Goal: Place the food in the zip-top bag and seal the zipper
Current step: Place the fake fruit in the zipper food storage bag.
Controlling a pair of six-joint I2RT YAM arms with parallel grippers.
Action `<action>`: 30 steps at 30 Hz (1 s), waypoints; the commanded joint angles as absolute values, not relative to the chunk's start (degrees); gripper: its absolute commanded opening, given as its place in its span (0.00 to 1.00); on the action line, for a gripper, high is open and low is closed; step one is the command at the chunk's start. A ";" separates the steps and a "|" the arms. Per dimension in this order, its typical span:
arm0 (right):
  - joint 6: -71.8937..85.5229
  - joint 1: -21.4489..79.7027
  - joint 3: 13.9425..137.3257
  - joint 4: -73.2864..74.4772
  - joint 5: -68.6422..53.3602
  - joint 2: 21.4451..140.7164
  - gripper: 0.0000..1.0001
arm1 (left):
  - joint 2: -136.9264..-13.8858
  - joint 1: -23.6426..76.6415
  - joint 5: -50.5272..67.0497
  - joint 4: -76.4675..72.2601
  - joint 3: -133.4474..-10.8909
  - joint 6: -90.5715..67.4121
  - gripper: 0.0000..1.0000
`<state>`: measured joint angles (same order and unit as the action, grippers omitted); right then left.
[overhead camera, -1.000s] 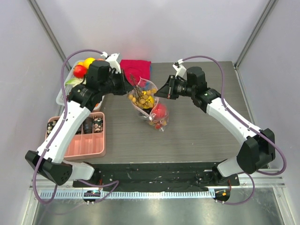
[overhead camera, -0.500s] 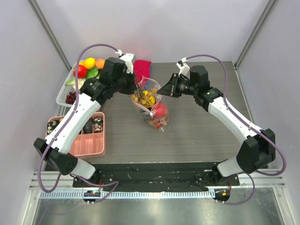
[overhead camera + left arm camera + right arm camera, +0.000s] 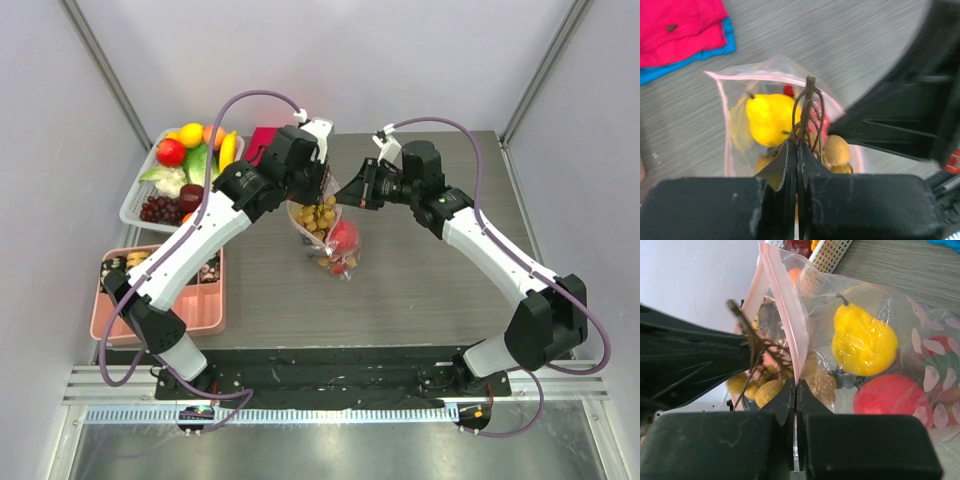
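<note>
A grey wood-grain table (image 3: 430, 290) fills the middle of the overhead view, its grain running left to right. Plain pale lilac-white walls (image 3: 400, 60) close it in at the back and on both sides, meeting at slim silvery metal corner posts (image 3: 105, 75) that slant outward toward the top. Along the table's near edge lies a black base plate (image 3: 330, 362), then a white toothed rail (image 3: 330, 413), then a brushed steel sheet (image 3: 330, 455). The light is soft and even, leaving a dull sheen on the steel.

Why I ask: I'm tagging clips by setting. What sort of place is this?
Likely a robotics lab cell: left arm and right arm bolted to the table, plain enclosure walls, toy food.
</note>
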<state>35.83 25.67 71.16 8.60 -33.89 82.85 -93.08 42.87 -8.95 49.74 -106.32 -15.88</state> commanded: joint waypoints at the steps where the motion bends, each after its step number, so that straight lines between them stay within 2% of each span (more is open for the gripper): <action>1: 36.21 26.19 73.56 5.19 -35.07 79.63 0.01 | -93.08 42.98 -16.68 48.08 -103.45 -18.10 0.00; 4: 36.30 26.28 73.48 5.19 -35.07 79.54 0.01 | -92.55 42.89 -20.30 45.88 -100.99 -18.81 0.00; 11: 36.21 26.28 73.74 5.27 -34.63 79.54 0.01 | -92.98 43.42 -15.65 49.91 -97.21 -19.77 0.00; 15: 36.30 26.28 73.92 5.27 -34.72 79.63 0.01 | -92.72 43.33 -17.75 50.19 -94.49 -20.22 0.00; 16: 36.30 26.28 73.92 5.36 -34.80 79.63 0.01 | -92.90 43.24 -18.97 50.10 -94.48 -19.87 0.03; 17: 36.21 26.28 73.92 5.19 -34.80 79.72 0.01 | -93.68 43.24 -19.51 50.36 -95.61 -19.43 0.09; 18: 36.38 26.28 73.92 5.19 -34.98 79.72 0.01 | -94.04 43.16 -19.51 50.36 -96.41 -19.25 0.22; 24: 38.49 26.37 74.00 4.05 -36.91 79.45 0.01 | -93.26 42.98 -17.23 47.29 -103.62 -15.30 0.59; 26: 39.72 26.54 74.44 3.61 -37.18 79.19 0.01 | -92.20 42.63 -16.36 46.93 -105.28 -14.16 0.64; 27: 40.07 26.54 74.70 3.52 -37.18 79.02 0.01 | -90.89 42.37 -15.56 46.93 -105.81 -13.89 0.70; 30: 41.66 26.46 75.67 2.90 -36.65 78.58 0.01 | -87.64 39.74 -7.40 47.54 -107.22 -13.28 0.73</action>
<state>39.03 26.20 71.53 7.33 -35.90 82.00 -94.17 42.48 -15.22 49.52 -103.31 -15.66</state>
